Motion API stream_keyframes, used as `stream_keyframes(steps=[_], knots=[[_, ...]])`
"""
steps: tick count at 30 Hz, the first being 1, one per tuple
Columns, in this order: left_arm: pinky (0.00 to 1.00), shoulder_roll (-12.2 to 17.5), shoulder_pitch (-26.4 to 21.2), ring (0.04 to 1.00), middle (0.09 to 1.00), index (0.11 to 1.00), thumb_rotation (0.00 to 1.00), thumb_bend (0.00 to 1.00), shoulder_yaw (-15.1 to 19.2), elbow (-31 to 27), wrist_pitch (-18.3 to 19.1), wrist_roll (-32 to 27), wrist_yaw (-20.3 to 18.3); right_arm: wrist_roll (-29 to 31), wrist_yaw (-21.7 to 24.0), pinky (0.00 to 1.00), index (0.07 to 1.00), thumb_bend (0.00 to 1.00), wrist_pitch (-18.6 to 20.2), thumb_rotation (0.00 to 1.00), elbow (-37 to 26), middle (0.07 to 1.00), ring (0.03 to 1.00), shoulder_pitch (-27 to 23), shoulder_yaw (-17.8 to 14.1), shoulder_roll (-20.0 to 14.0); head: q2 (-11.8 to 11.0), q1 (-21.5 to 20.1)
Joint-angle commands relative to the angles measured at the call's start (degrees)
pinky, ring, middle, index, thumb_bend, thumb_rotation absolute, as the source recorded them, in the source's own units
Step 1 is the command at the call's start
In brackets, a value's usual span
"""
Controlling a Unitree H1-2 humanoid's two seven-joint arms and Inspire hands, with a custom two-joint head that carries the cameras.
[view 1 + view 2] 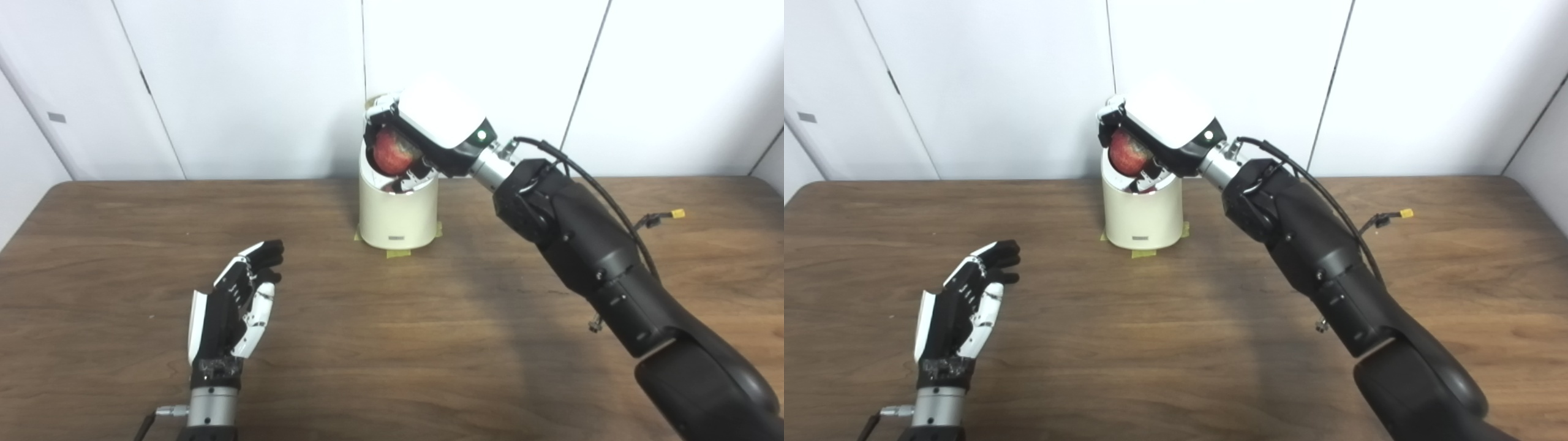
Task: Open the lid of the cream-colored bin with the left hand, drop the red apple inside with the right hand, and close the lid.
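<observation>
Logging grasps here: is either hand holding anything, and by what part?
The right hand holds the apple around its body, over the bin. The left hand holds nothing.

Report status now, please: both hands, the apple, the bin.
Right hand shut on red apple, above open cream bin. Left hand open, empty, over table. Nothing blocking.

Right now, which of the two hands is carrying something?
The right hand, raised over the open cream-colored bin, its fingers closed around the red apple. The left hand is open and empty, low over the table, well apart from the bin.
</observation>
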Motion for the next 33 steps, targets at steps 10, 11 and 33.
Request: stream_keyframes(steps=[10,11,33], knots=[[0.68,-3.4,2.0,0.766,0.773,0.751,0.65,0.23,-1.2,0.2,1.1,3.1,0.7,1.0,-2.8,0.38,0.444,0.51,1.6,0.0,3.5,0.554,0.458,-6.7,0.1,1.5,0.2,0.1],[0.68,-3.5,2.0,0.764,0.772,0.75,0.65,0.23,-1.2,0.2,1.1,3.1,0.8,1.1,-2.9,0.38,0.446,0.51,1.6,0.0,3.6,0.555,0.454,-6.7,0.1,1.5,0.2,0.1],[0.64,-3.2,2.3,0.749,0.76,0.748,0.66,0.21,-1.5,-0.7,1.8,3.9,0.7,-4.1,-0.1,0.55,0.645,0.94,9.8,0.0,1.2,0.719,0.694,-5.4,2.3,0.5,0.5,-0.2]])
